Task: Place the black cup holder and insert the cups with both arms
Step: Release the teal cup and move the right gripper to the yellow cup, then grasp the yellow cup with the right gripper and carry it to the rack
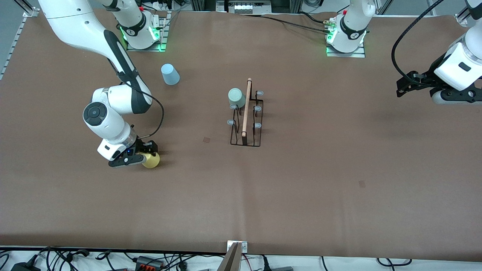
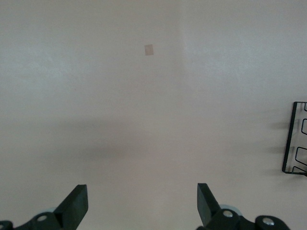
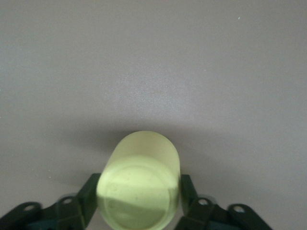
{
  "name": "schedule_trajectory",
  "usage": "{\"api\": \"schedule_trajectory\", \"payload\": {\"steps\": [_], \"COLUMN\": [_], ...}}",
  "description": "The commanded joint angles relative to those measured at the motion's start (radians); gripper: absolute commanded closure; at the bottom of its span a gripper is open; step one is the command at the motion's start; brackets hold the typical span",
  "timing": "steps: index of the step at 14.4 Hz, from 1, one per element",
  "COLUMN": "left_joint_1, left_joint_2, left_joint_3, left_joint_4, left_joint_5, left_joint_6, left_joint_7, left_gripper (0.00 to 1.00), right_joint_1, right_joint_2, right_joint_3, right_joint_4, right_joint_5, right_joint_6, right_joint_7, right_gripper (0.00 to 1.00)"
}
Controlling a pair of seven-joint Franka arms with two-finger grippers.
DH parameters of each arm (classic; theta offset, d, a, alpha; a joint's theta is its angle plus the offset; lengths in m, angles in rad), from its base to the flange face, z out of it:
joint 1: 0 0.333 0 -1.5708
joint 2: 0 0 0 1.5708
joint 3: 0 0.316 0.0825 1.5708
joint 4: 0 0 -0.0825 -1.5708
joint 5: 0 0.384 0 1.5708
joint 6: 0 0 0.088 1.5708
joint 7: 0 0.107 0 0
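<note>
The black cup holder point(image 1: 246, 122) stands mid-table with its wooden rod handle on top. A pale green cup point(image 1: 236, 98) sits on one of its pegs, at the end nearer the robots' bases. A light blue cup point(image 1: 170, 74) stands upside down on the table toward the right arm's end. My right gripper point(image 1: 145, 158) is closing on the yellow cup point(image 1: 151, 160), low at the table; the right wrist view shows the cup point(image 3: 139, 177) between both fingers. My left gripper point(image 1: 402, 89) is open and empty, held up over the left arm's end of the table; its fingers point(image 2: 76, 203) stand wide apart.
The brown table cover point(image 1: 301, 188) has small darker patches point(image 1: 206, 139), one also in the left wrist view point(image 2: 149, 50). A corner of the holder's wire base point(image 2: 295, 139) shows at the edge of the left wrist view. Cables lie along the table's front edge.
</note>
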Motion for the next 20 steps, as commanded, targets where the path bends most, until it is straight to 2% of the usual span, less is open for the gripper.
{"api": "schedule_trajectory", "payload": {"steps": [1, 2, 6, 9, 13, 17, 20], "left_joint_1": [-0.006, -0.008, -0.011, -0.011, -0.01, -0.01, -0.01], "left_joint_2": [0.017, 0.017, 0.017, 0.017, 0.017, 0.016, 0.016], "left_joint_3": [0.004, 0.004, 0.002, 0.002, 0.002, 0.002, 0.002], "left_joint_4": [0.035, 0.037, 0.035, 0.037, 0.037, 0.037, 0.037], "left_joint_5": [-0.008, -0.008, -0.006, -0.006, -0.008, -0.006, -0.006], "left_joint_6": [-0.027, -0.027, -0.027, -0.028, -0.028, -0.03, -0.031], "left_joint_7": [0.019, 0.019, 0.017, 0.017, 0.016, 0.016, 0.016], "left_gripper": [0.0, 0.0, 0.0, 0.0, 0.0, 0.0, 0.0], "right_joint_1": [-0.002, 0.006, 0.068, 0.157, 0.309, 0.435, 0.469], "right_joint_2": [-0.011, -0.027, -0.149, -0.215, -0.206, -0.166, -0.133], "right_joint_3": [-0.001, -0.001, 0.0, 0.005, 0.011, 0.045, 0.057], "right_joint_4": [0.005, 0.016, 0.05, 0.067, 0.211, 0.252, 0.301], "right_joint_5": [-0.008, -0.008, -0.006, -0.022, -0.088, -0.103, -0.114], "right_joint_6": [0.007, -0.003, -0.173, -0.262, -0.437, -0.447, -0.445], "right_joint_7": [-0.041, -0.039, 0.011, 0.265, 0.65, 0.965, 1.1], "right_gripper": [0.88, 0.94, 0.96, 0.97, 0.97, 0.97, 0.97]}}
